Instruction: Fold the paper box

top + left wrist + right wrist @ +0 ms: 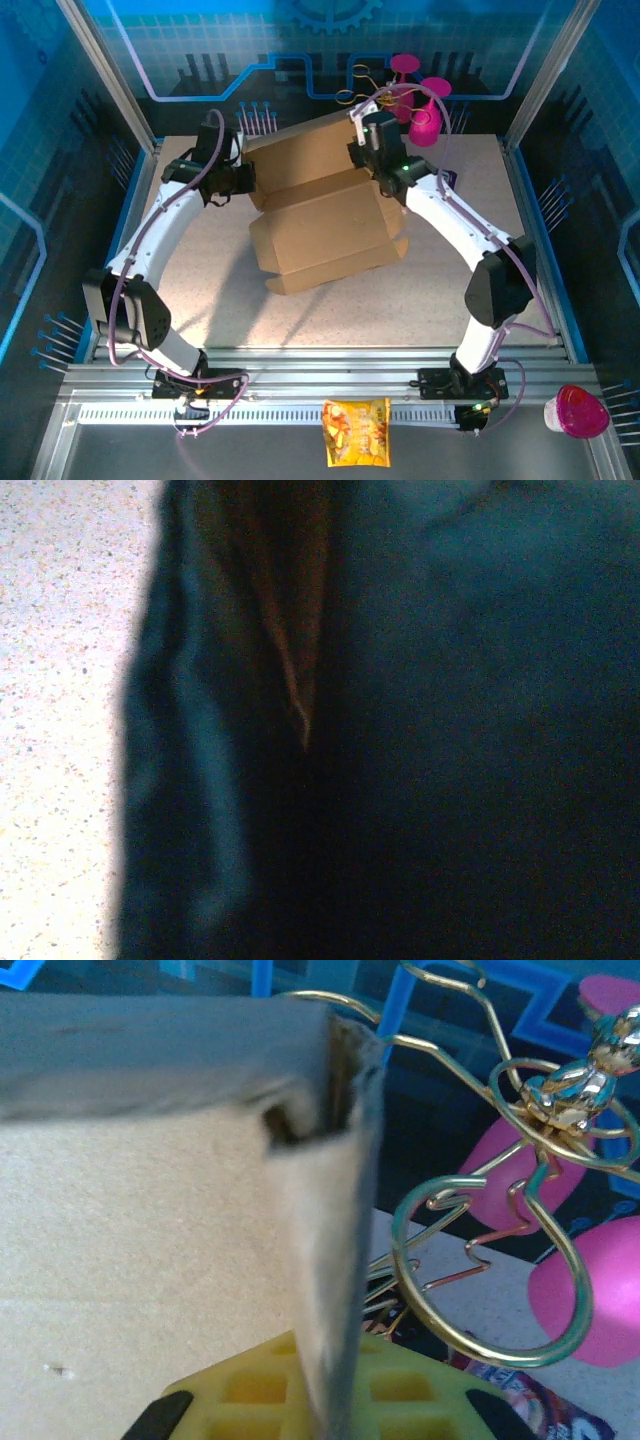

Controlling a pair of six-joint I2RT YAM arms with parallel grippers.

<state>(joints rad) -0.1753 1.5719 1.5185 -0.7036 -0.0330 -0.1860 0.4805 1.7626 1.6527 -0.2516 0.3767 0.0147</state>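
The paper box is a brown cardboard carton lying partly folded at the middle of the table, with a raised rear panel. My left gripper is at the box's left end. In the left wrist view dark cardboard sits right against the camera, and the jaws are shut on it. My right gripper is at the box's rear right corner. In the right wrist view a cardboard wall edge runs down between the yellow pads, and my right gripper is pinched onto it.
A gold wire stand and pink cups stand close behind the right gripper. A snack bag and a pink-lidded cup lie on the front rail. Speckled table lies in front of the box.
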